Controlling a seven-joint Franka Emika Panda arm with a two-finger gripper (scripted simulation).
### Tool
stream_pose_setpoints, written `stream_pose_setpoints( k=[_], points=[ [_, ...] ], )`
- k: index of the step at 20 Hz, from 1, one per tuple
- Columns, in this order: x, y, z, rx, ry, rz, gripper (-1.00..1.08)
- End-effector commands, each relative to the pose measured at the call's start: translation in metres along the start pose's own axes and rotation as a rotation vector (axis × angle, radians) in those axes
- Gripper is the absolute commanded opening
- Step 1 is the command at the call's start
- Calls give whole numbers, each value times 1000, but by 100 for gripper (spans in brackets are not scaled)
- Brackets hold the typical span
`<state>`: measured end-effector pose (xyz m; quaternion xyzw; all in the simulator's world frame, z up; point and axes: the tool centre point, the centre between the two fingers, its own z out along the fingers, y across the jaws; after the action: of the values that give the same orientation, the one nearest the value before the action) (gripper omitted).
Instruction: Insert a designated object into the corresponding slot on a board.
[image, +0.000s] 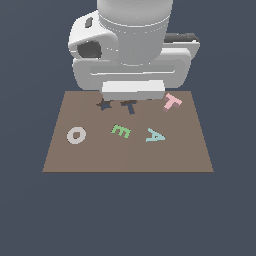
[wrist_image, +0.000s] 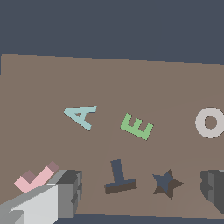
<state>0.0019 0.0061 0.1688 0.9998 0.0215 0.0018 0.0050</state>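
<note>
The pale-pink T block (image: 171, 102) lies flat on the brown board (image: 100, 155) near its far corner on the exterior view's right. In the wrist view the pink T (wrist_image: 34, 178) sits just outside one finger (wrist_image: 65, 192), which hides part of it. My gripper (wrist_image: 141, 188) is open with nothing between its fingers; the other finger (wrist_image: 213, 186) is far across. It hangs over the dark T-shaped slot (wrist_image: 119, 177) and the star cutout (wrist_image: 166, 183). In the exterior view the hand (image: 132, 90) covers part of the slot (image: 131, 105).
A green E (image: 121, 131), a teal A (image: 155, 135) and a grey ring (image: 76, 135) sit flush in their slots in the board's middle and left. The star cutout (image: 104, 105) is beside the T slot. The arm's bulk hides the board's far edge.
</note>
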Motion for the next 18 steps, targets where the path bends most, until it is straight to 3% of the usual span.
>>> stream_pose_setpoints(
  k=[1,18],
  points=[
    [0,0,0,0,0,0,100],
    [-26,-24,24,2,-1,153,100]
  ],
)
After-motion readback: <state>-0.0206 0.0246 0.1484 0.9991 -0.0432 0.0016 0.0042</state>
